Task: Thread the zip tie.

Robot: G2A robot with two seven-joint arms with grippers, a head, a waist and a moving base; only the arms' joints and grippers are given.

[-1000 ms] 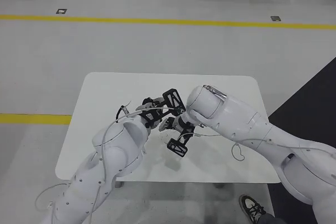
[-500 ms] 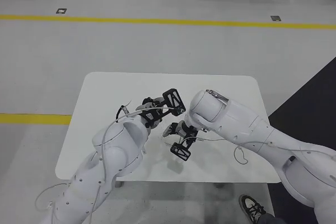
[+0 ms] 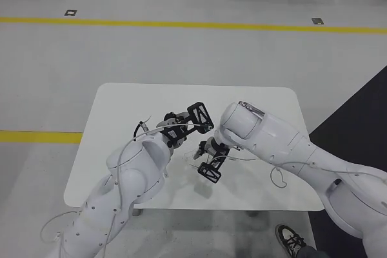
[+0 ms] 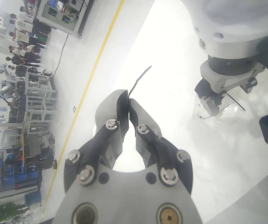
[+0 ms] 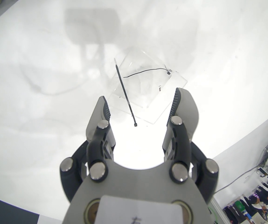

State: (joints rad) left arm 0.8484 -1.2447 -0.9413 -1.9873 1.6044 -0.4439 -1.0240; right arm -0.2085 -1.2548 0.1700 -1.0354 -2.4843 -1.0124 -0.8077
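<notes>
A: While the left gripper [image 4: 128, 100] sits where it was a second ago, check its ribbed black rubber pads [image 4: 122, 108]: pressed tight together, pinching one end of a thin black plastic zip tie [image 4: 139, 78]. The free length pokes out past the fingertips, kinked once, tapering to a point.

B: And the right gripper [image 5: 140, 107]?

A: Fingers spread wide, nothing between them. Over the last second its arm has eased slightly away from the left one, and it now hangs above a clear square plastic plate [image 5: 147, 87] lying flat on the smooth white table [image 5: 217, 36].

B: What does that mean for the threading?

A: My read: no feed yet. One side has its strap, the other has backed off empty, so it looks like lining up for a pick from the plate, not a pass through a head.

B: What's waiting down there?

A: A straight black zip tie [image 5: 124, 92], stiff and slim, its small square head at the end nearer the gripper, reaching just past the plate's edge. Beside it, apart, a finer curled black tie [image 5: 145, 71], limp like wire, its head near a corner of the plate.

B: And the plate itself?

A: Glassy, see-through, crisp edges catching light; slippery, I'd guess, so a thin strap lying flat could skate under the fingertips.
</notes>
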